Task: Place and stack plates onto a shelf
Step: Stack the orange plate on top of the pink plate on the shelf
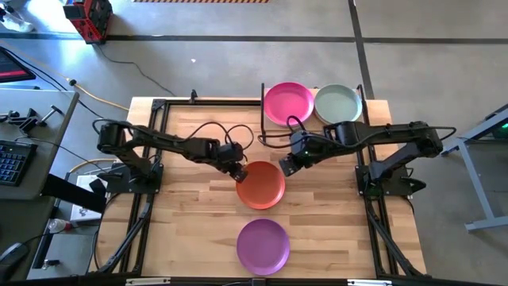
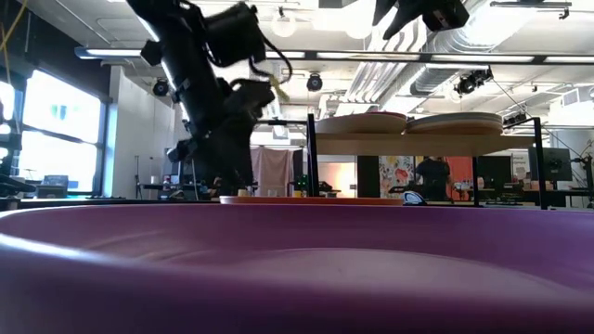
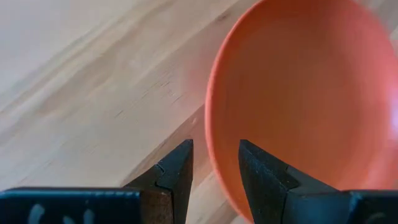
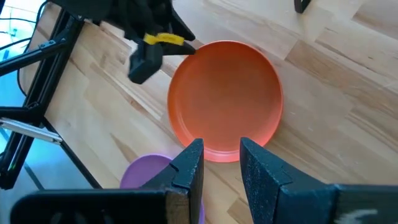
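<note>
The orange plate [image 1: 261, 185] lay mid-worktop [image 1: 190, 230]. The left gripper [image 1: 236, 171] sat at its left rim, jaws narrowly parted astride the edge. The right gripper [image 1: 287, 166] hovered just right, jaws narrowly open, empty.

High view: straight down over my whole table, both my arms in frame, the orange plate [image 1: 260, 184] at centre.
Low view: level at table height, lens almost against the purple plate [image 2: 297, 269] (it fills the lower half), facing the shelf [image 2: 418, 144] and room.
Left wrist view: very close, past my left gripper [image 3: 214, 171] onto the orange plate's [image 3: 298, 99] rim.
Right wrist view: higher up, past my right gripper [image 4: 221, 165], down onto the same orange plate [image 4: 225, 99].
Shared: the orange plate, in all four views.
</note>
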Tool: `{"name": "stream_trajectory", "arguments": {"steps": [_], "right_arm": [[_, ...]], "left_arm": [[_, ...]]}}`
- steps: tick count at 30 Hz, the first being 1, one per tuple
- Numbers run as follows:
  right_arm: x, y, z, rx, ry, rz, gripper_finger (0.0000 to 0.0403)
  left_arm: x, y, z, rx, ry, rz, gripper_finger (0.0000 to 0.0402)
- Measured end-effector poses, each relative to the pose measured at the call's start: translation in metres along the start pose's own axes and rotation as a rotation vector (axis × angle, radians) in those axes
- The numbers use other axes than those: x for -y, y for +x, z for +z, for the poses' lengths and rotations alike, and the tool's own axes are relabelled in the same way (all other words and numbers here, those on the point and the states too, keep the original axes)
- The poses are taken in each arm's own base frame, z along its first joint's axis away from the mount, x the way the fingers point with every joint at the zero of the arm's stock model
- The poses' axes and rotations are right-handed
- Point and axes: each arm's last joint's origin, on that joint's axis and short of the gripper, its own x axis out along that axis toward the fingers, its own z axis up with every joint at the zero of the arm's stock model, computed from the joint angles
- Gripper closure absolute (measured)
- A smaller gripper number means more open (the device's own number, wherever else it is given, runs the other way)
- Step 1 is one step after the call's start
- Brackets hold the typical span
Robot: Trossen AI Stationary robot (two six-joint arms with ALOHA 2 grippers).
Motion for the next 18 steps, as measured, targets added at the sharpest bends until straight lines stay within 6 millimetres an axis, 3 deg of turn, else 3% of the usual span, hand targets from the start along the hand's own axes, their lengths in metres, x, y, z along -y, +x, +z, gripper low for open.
{"name": "stream_trajectory", "arguments": {"steps": [10,18], "right_arm": [[0.000,0.000,0.000,-0.003,-0.011,-0.004,0.0320],[0.001,0.000,0.000,-0.004,-0.012,-0.006,0.0320]], "left_arm": [[-0.003,0.037,-0.008,-0.098,0.000,0.012,0.0286],[-0.002,0.040,-0.010,-0.099,0.027,0.013,0.0309]]}}
